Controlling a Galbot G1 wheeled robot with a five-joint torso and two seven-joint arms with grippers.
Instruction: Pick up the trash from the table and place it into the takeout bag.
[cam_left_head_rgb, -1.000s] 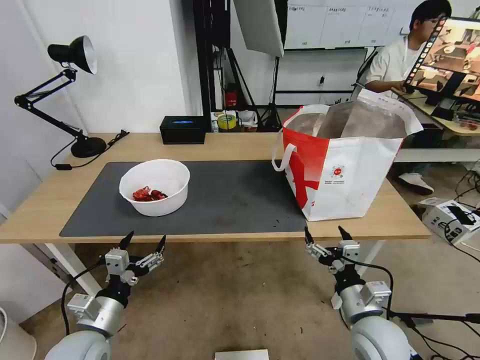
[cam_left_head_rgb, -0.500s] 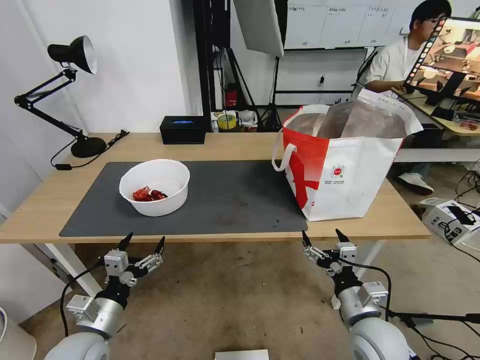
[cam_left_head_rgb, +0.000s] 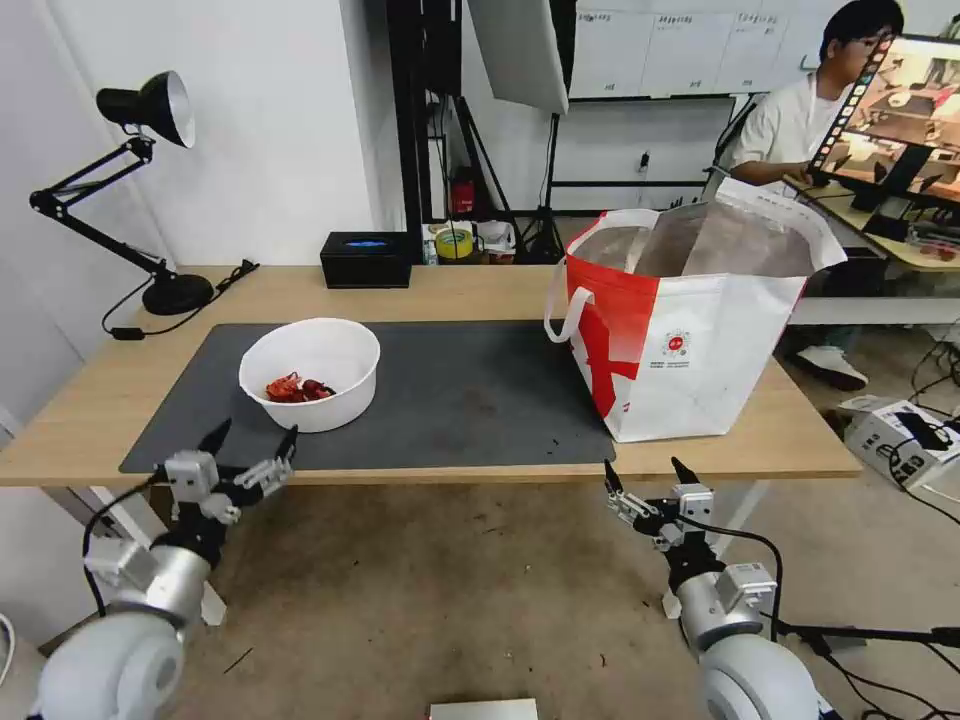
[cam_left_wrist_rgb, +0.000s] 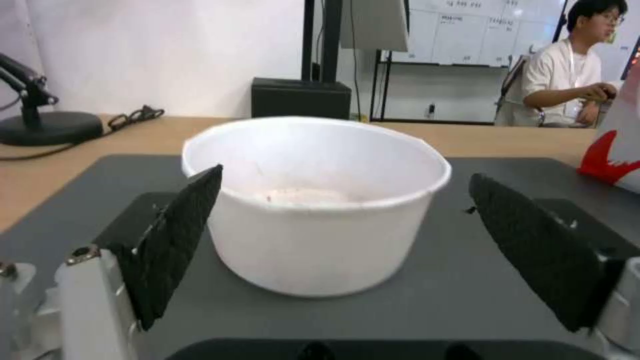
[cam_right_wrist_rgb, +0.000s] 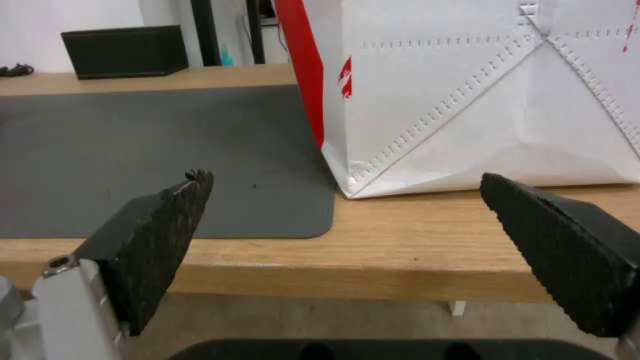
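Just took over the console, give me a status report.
Left gripper open at table edge, facing white bowl. Right gripper open, low by takeout bag. Bowl on mat, untouched. Path unobstructed.

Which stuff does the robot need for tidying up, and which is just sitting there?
Needed: white round bowl with red scraps; big white-and-red takeout bag; open left gripper.

Just there: black desk lamp; black tissue box; open right gripper.

The left gripper (cam_left_head_rgb: 252, 440) is raised to about the near table edge, its black fingers (cam_left_wrist_rgb: 175, 240) spread wide apart and pointing forward. The right gripper (cam_left_head_rgb: 645, 472) hangs lower, seemingly just below that edge, its fingers (cam_right_wrist_rgb: 157, 240) equally wide apart. Both forearms angle up from the shoulders.
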